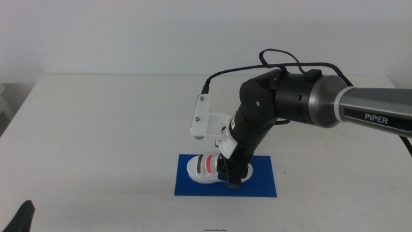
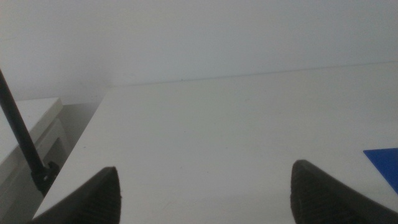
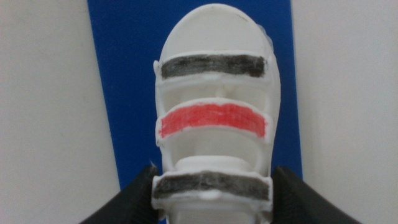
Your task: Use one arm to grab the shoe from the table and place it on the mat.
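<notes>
**Shoe sits on the mat, right arm over it**

Shoe [image 1: 205, 167] is on the blue mat [image 1: 264, 183], over toward the mat's left end, and the right arm [image 1: 302, 100] reaches in from the right side and bends steeply down onto it. The arm's own black wrist and white camera bracket [image 1: 207, 118] block much of the shoe in the middle view; only the white sole, a black strap and a flash of the red strap peek out beside the right gripper [image 1: 230, 180].

The right wrist view opens it all up: the shoe [image 3: 214, 118] lies lengthwise across the mat [image 3: 124, 74], black strap, red strap, black strap in a row, with the fingers [image 3: 134, 199] hugging both sides of the heel end, pressed against the white sole and grasping it. White surface [image 3: 50, 112] shows on either side of the mat.

The left gripper [image 1: 19, 219] waits raised above the surface, just a dark edge of it at the bottom left corner of the middle view. Its wrist camera shows the fingers [image 2: 99, 199] spread wide apart over bare surface [image 2: 217, 137], holding nothing, a corner of the mat [image 2: 385, 162] just in sight and a thin black pole [image 2: 22, 140] off the surface's edge.
</notes>
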Controlling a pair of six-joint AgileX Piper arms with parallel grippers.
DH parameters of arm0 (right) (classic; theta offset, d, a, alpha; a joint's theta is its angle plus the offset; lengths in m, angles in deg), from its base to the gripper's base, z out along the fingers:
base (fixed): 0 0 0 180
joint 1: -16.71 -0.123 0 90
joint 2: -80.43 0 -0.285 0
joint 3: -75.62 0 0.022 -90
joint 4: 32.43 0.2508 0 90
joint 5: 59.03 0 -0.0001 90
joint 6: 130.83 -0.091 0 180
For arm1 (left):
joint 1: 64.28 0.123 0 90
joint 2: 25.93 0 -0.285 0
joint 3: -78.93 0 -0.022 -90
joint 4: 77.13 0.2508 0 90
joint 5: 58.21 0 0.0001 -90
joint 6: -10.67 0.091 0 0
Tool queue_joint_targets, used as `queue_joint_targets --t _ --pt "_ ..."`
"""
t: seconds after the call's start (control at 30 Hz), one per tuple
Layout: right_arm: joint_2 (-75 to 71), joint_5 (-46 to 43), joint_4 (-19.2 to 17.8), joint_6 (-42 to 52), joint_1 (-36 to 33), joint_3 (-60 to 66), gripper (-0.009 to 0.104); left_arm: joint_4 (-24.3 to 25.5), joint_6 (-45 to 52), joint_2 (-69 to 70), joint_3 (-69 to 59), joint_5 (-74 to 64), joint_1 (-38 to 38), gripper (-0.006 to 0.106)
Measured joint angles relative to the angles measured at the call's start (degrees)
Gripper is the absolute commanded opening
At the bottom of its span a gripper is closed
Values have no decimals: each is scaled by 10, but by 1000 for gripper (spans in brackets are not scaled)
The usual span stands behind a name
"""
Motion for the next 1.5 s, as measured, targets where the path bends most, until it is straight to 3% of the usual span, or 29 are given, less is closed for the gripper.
queue_joint_targets --t 0.17,0.33,0.37,0.57,0.7,0.93,1.2,1.5 --pt "5 -10 -4 1 0 0 0 0 0 0 0 0 0 94" --pt "5 -7 -9 1 0 0 22 0 0 0 0 0 0 94" --pt "5 -6 -9 1 0 0 34 0 0 0 0 0 0 94" --pt "5 10 -11 1 0 0 76 0 0 0 0 0 0 94" --pt "5 14 -12 -9 0 -1 92 0 0 0 0 0 0 94" --pt "-32 67 -35 -72 0 -41 94 0 0 0 0 0 0 94" --pt "-172 150 -60 -224 5 -100 94 0 0 0 0 0 0 94" --pt "-324 152 -78 -407 83 -40 94 0 0 0 0 0 0 94"
